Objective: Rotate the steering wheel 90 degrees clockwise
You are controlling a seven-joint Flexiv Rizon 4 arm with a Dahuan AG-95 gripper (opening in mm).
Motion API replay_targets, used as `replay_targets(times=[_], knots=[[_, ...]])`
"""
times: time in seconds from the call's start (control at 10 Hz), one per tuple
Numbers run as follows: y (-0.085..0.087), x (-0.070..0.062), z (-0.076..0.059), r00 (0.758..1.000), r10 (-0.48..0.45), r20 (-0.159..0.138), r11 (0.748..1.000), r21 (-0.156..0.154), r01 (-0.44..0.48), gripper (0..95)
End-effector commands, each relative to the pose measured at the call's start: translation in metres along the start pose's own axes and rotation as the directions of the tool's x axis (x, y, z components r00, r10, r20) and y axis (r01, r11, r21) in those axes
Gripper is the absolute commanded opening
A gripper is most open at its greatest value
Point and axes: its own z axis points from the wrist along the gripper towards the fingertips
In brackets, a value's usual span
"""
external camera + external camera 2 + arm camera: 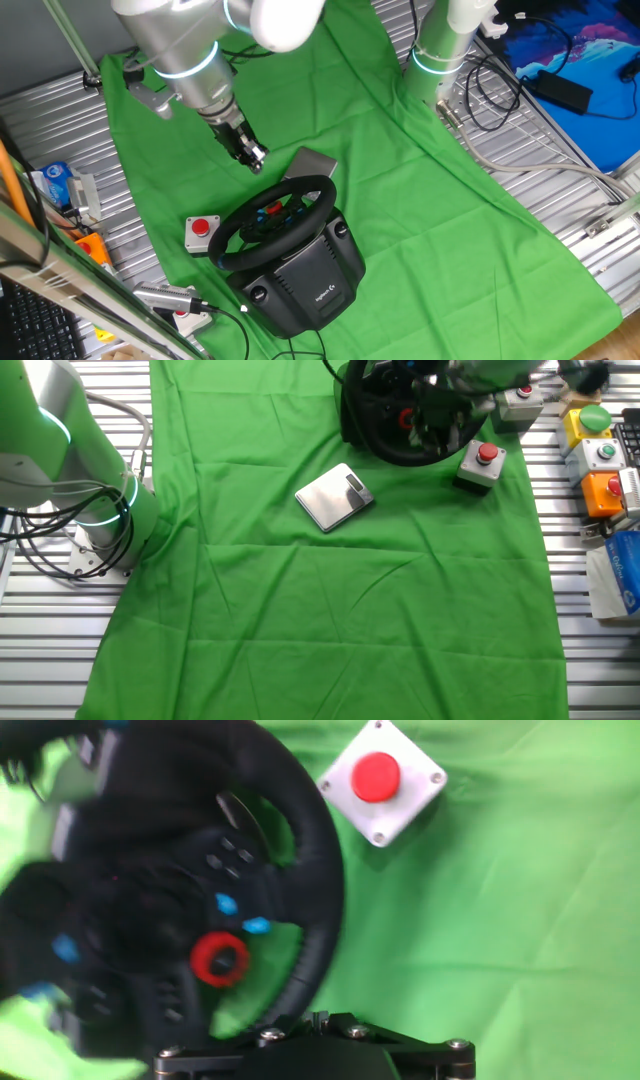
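The steering wheel (278,213) is a black round rim on a bulky black base (305,278), with red and blue buttons on its hub. In the hand view the rim (318,870) and its red hub ring (220,960) fill the left side, blurred. My gripper (252,154) hangs above the green cloth just beyond the wheel's far rim and does not touch it. Its fingertips (318,1017) show at the bottom edge of the hand view, pressed together with nothing between them. In the other fixed view the wheel (395,430) sits at the top, partly hidden by my blurred arm.
A small grey box with a red round button (203,231) stands beside the wheel; it also shows in the hand view (380,780). A flat silver plate (316,163) lies behind the wheel. A second arm's base (440,50) stands at the back. Button boxes (600,460) line the cloth's edge.
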Motion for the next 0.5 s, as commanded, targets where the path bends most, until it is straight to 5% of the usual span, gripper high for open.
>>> replay_targets(times=[0.1,0.5], knots=[[-0.041,0.024,0.015,0.990,-0.142,0.017,0.990,-0.001,0.142,0.0],[-0.060,0.035,0.024,0.974,-0.228,-0.003,0.974,0.007,0.228,0.0]])
